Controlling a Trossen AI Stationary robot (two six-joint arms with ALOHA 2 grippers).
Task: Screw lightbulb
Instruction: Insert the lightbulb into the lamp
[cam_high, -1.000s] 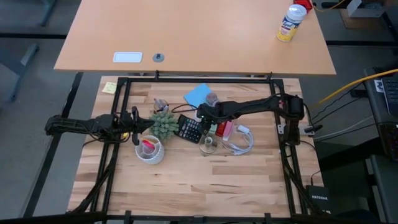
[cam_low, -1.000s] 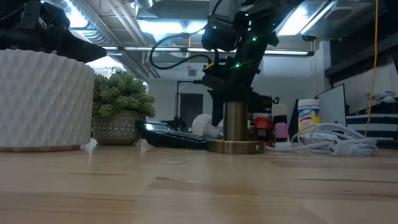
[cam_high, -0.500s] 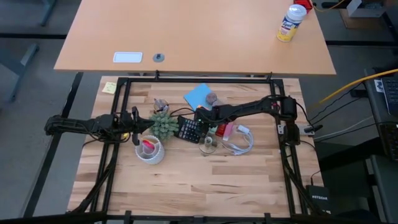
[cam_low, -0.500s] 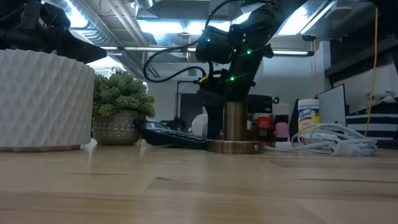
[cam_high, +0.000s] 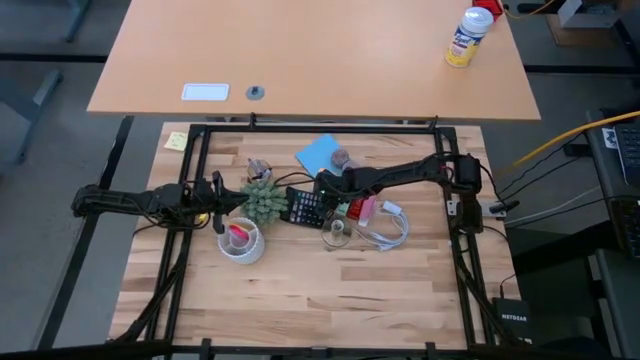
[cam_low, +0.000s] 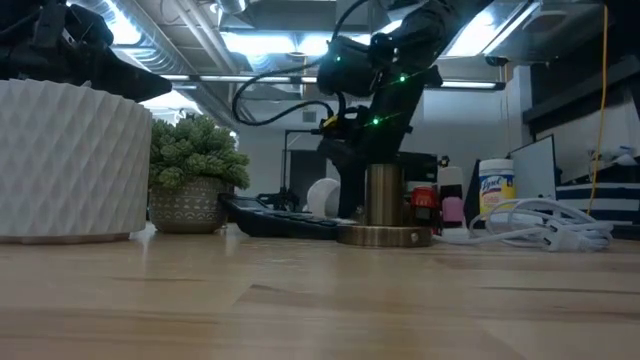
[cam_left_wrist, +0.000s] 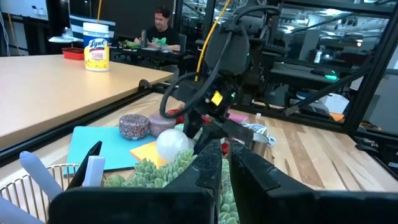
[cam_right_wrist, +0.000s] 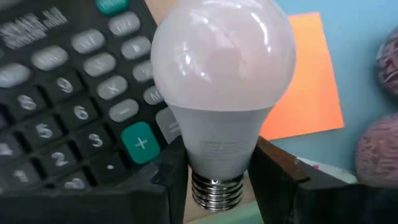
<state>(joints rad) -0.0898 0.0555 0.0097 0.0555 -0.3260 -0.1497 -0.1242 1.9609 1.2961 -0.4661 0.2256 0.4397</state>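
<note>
The white lightbulb (cam_right_wrist: 221, 68) is in my right gripper (cam_right_wrist: 217, 168), over the black calculator (cam_right_wrist: 62, 112) in the middle of the table. It also shows in the low view (cam_low: 323, 193) and the left wrist view (cam_left_wrist: 174, 142). My right gripper (cam_high: 323, 186) reaches in from the table's right. The brass socket (cam_low: 383, 205) (cam_high: 335, 235) stands upright on its round base, near side of the gripper. My left gripper (cam_high: 220, 197) hangs shut and empty at the left, beside the small plant (cam_high: 263, 200). My right gripper pinches the bulb's white neck (cam_right_wrist: 217, 146) between its two fingers, just above the metal screw end (cam_right_wrist: 214, 190). The fingers come from the table's right, slanting down, one on each side of the neck. The globe points away from the gripper. Whether it rests on the calculator I cannot tell.
A white ribbed cup (cam_high: 242, 240) stands left of the socket and a coiled white cable (cam_high: 385, 228) right of it. A blue sheet (cam_high: 318, 152) with an orange note (cam_right_wrist: 308, 93) lies beyond the calculator. Red and pink items (cam_high: 360, 208) sit under the right arm.
My right gripper has gone down a little over the calculator and stays at the bulb.
</note>
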